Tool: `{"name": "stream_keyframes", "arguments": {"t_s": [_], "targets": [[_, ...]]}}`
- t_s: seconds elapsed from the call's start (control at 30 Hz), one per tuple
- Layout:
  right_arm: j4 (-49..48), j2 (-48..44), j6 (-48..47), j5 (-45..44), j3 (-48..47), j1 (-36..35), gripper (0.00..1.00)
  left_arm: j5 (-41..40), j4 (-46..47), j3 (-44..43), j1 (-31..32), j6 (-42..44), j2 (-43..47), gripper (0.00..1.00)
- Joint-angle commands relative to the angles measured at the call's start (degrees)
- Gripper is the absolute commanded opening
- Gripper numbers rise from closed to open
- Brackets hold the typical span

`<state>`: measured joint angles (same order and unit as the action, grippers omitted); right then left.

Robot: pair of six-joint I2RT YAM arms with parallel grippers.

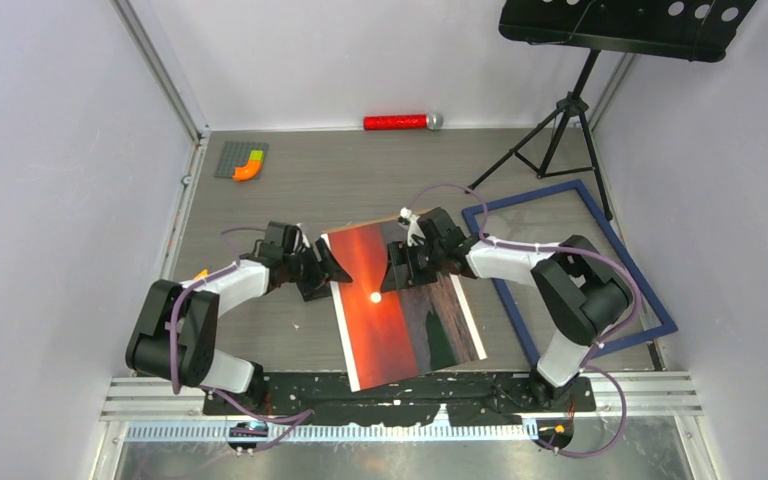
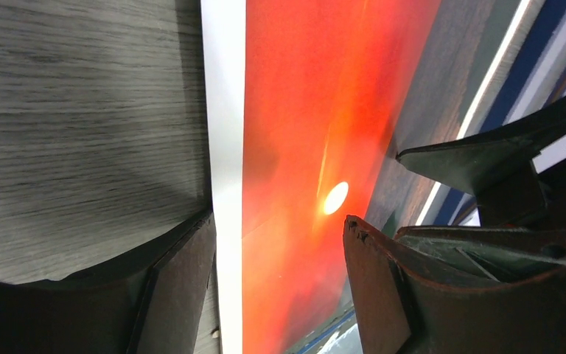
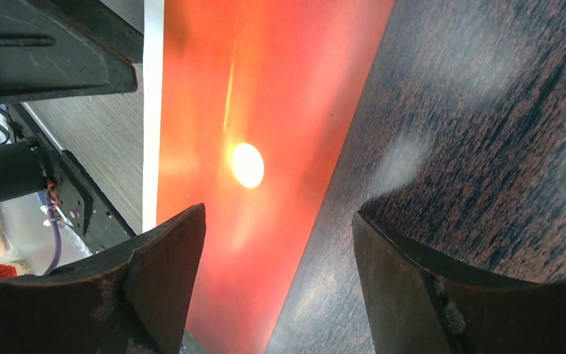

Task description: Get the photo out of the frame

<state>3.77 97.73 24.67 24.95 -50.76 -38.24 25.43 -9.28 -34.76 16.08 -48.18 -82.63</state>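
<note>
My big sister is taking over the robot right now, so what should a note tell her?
Left gripper: open, at the left edge of the photo, holding nothing.
Right gripper: open, over the photo's middle.
The photo lies flat on the table, beside the frame, not inside it.
Done: the photo looks out of the frame.
Left: probably just backing both arms away.
</note>
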Motion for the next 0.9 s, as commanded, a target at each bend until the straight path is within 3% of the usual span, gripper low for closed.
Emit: {"name": "stream_keyframes", "arguments": {"t_s": [0.0, 0.07, 0.23, 0.4, 0.57, 0.7, 0.87], "targets": [[3.4, 3.9, 0.3, -1.6, 0.2, 0.0, 0.78, 7.1, 8.3, 2.4, 0.1, -2.2, -0.1, 0.65], [3.2, 4.3, 0.6, -2.2, 0.3, -0.1, 0.78, 9.9, 9.0, 2.5, 0.1, -3.4, 1.4, 0.64], [3.8, 4.7, 0.1, -3.6, 0.2, 0.0, 0.78, 7.4, 7.2, 4.3, 0.1, -3.6, 10.4, 0.63], [0.8, 2.9, 0.3, -0.6, 0.5, -0.1, 0.78, 12.4, 22.2, 6.4, 0.8, -8.4, 13.8, 0.57], [-0.2, 1.8, 0.2, 1.1, 0.0, -0.1, 0.78, 12.1, 23.7, 3.9, 2.6, -8.0, 13.2, 0.54], [-1.1, 1.2, 0.5, 1.0, 0.3, -0.1, 0.78, 8.6, 19.2, 1.8, 3.9, -5.5, 11.0, 0.54], [-1.7, 2.2, 0.9, 1.3, 0.0, -0.1, 0.78, -2.6, -0.2, -7.3, 7.2, 4.1, 3.3, 0.58]]}}
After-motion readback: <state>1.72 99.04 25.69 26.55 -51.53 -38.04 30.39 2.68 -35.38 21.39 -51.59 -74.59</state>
